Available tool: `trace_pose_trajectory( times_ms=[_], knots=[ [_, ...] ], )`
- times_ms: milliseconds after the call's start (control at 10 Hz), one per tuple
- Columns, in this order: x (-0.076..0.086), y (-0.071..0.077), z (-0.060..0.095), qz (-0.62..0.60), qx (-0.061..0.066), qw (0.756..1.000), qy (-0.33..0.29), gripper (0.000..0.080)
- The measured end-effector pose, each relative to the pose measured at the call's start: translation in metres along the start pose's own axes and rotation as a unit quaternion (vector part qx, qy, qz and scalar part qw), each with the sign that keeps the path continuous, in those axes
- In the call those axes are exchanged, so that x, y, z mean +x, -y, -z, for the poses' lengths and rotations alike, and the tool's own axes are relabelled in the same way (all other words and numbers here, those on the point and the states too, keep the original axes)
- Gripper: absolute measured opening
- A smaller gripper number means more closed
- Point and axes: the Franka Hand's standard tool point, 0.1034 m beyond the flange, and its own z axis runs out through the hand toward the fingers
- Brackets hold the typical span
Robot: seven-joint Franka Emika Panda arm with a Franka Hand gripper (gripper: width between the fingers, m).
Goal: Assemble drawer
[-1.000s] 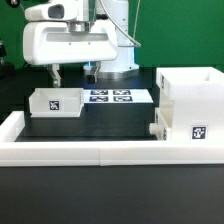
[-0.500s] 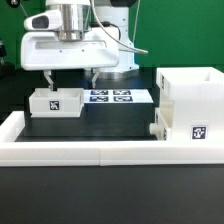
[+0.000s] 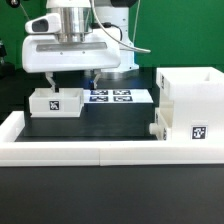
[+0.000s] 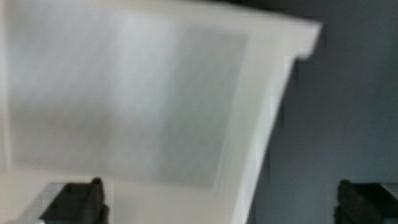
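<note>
The tall white drawer case stands at the exterior view's right, a tag on its front; a small knobbed tray sits against its lower left. A second white tray with a tag lies at the left. My gripper hangs open just above this tray, one finger over its middle, the other past its right edge. In the wrist view the tray fills most of the picture, blurred, with the dark fingertips wide apart at either side.
The marker board lies on the black table behind the trays. A low white border wall runs along the front and left side.
My gripper moved down to just above the left tray, then settled slightly lower. The parts have not moved.
</note>
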Motion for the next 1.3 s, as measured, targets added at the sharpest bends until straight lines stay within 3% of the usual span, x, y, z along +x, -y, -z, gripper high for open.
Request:
trace_pose_trajectory(
  times_ms=[200,600,1200,1300],
  knots=[
    [-0.012,0.009,-0.012,-0.001,-0.001,1.000,0.005,0.0649],
    [-0.018,0.009,-0.028,-0.008,-0.002,1.000,0.010,0.0649],
    [-0.015,0.013,-0.032,-0.041,0.000,0.999,0.014,0.0649],
    [-0.014,0.013,-0.032,-0.041,0.000,0.999,0.014,0.0528]
  ],
)
